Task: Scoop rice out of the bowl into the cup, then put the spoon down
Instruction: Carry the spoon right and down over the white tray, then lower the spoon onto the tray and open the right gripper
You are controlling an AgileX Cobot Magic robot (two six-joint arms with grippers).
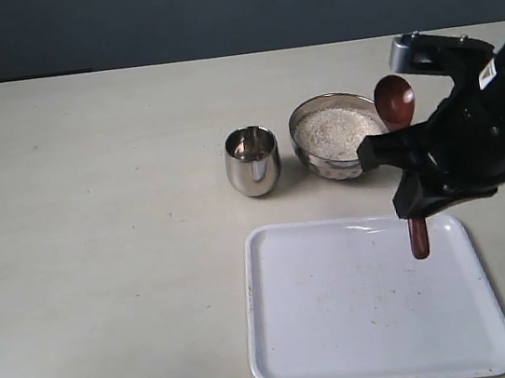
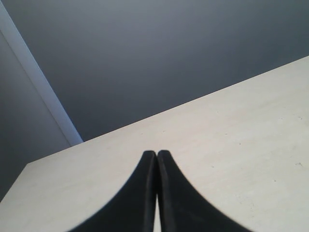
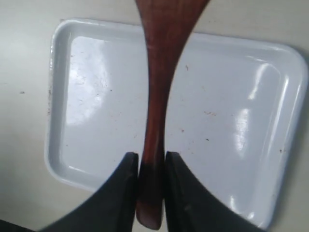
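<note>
A mirror-polished steel cup (image 1: 253,163), a glossy reddish wooden spoon (image 1: 395,99), a shiny white tray (image 1: 366,323) and a matt table (image 1: 97,220) are seen.

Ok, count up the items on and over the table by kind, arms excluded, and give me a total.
Steel cup: 1
Faceted bowl holding rice: 1
Wooden spoon, held in the right gripper: 1
White tray: 1
Total: 4
</note>
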